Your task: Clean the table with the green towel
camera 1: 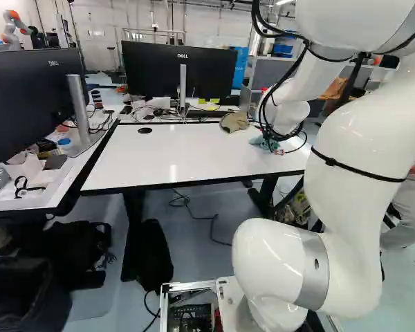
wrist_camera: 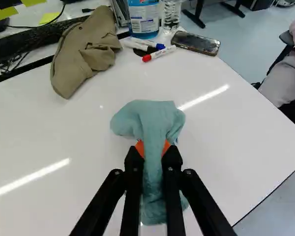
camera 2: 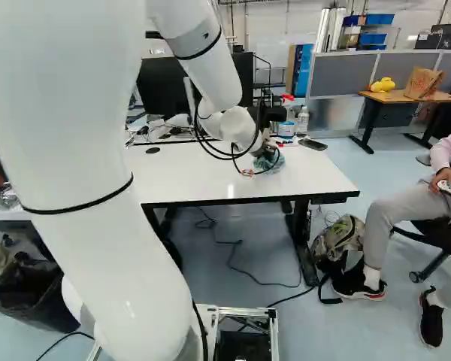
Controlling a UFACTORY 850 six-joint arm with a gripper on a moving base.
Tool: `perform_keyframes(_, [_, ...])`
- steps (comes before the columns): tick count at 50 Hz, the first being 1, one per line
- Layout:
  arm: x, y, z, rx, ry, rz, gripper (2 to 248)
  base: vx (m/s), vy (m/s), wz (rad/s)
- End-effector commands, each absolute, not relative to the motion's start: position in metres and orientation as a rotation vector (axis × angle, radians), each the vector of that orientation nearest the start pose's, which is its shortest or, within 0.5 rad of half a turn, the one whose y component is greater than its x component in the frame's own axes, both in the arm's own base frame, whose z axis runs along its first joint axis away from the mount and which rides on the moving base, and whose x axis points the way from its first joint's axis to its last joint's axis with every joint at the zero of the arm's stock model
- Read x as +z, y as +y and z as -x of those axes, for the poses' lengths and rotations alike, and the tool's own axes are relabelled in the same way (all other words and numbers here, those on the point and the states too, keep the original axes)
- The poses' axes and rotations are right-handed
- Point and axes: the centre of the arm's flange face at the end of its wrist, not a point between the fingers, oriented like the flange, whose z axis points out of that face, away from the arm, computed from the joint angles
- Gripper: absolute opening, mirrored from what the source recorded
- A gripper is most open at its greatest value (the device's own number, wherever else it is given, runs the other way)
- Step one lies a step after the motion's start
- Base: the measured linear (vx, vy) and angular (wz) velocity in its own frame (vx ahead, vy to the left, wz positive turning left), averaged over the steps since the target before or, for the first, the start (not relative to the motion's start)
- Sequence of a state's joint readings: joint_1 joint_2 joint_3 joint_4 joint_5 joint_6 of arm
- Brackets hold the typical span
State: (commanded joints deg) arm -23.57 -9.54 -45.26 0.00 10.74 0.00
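Right of centre on the table (camera 1: 159, 155), the gripper (wrist_camera: 153, 149) clasps the towel (wrist_camera: 150, 115) between both fingers; most of the table lies left.

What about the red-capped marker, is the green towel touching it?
No, bare white tabletop shows between the red-capped marker and the green towel in the gripper.

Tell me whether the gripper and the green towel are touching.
Touching. The wrist view shows the green towel pinched in the gripper, an orange pad against it on each side.
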Motion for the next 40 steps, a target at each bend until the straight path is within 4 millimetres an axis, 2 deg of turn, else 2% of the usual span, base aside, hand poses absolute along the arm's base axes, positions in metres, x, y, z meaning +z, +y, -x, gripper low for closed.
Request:
perform_keyframes(28, [0.395,-0.204,-0.468,-1.180,0.628,3.007,50,0.000,0.000,0.000])
perform_keyframes(40, [0.395,-0.204,-0.468,-1.180,0.628,3.007,50,0.000,0.000,0.000])
